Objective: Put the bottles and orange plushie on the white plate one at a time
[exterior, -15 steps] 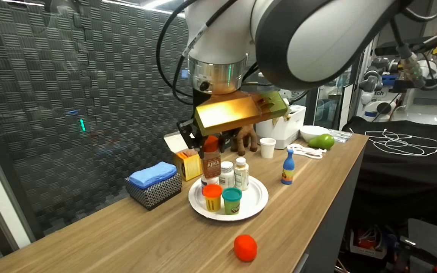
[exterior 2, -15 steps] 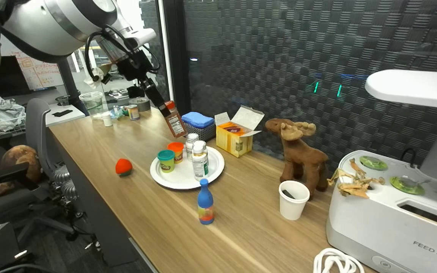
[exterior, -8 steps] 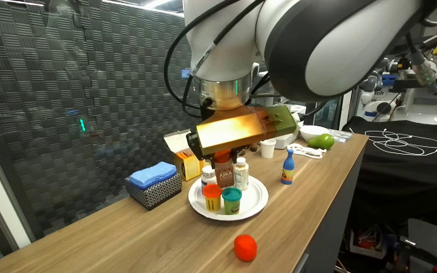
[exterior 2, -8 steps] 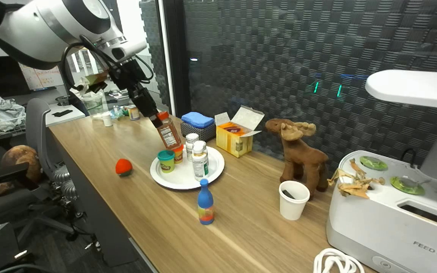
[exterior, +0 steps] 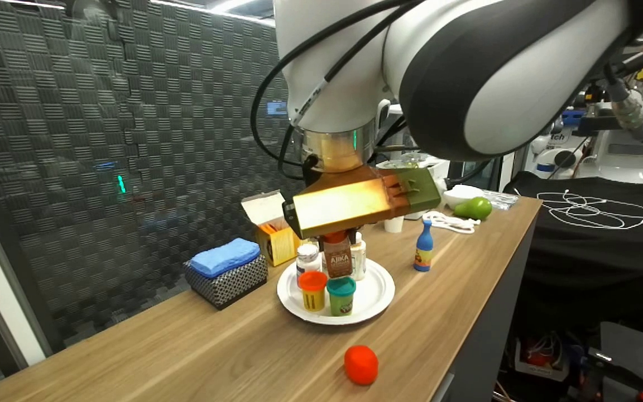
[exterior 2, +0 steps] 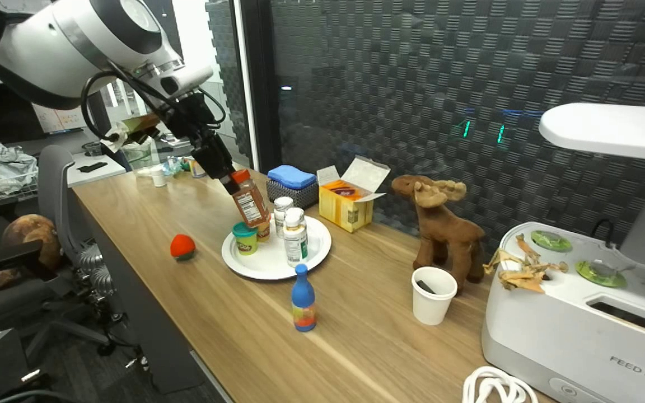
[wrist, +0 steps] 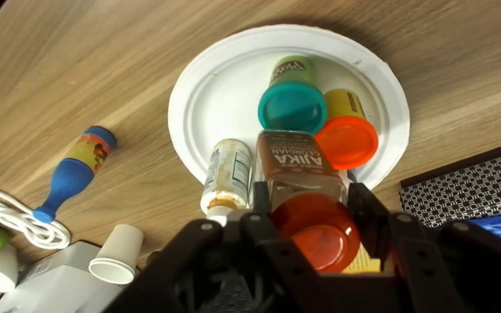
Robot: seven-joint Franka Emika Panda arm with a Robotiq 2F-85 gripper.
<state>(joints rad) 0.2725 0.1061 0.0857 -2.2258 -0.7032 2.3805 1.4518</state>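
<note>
Most of this job looks done: on the white plate (exterior: 376,298) a cluster of white pill bottles (exterior 2: 295,246) stands upright, and with them are two Play-Doh containers, a green tub (exterior: 341,303) with a teal lid and a yellow tub (exterior: 314,300) with an orange one. The piece in hand is the ajika bottle (wrist: 292,154), brown with a red cap; the claw (wrist: 310,198) is closed about its capped end, its gap no wider than what it grips. The bottle hangs tilted over the plate, its base close by the tubs' lids in the wrist view, though I can't tell whether it touches them. So it is above its goal but not yet set down, and lowering it seems to be the present step; there is bare plate beside the green tub, on the side away from the yellow one. What is left, as I judge it, is to stand this bottle and let go, then fetch the orange plushie (exterior: 361,364), which sits on the bench (exterior: 243,357) apart from the plate in both exterior views, and perhaps the blue bottle (exterior: 423,247), upright on the bench near the plate, should it count
</note>
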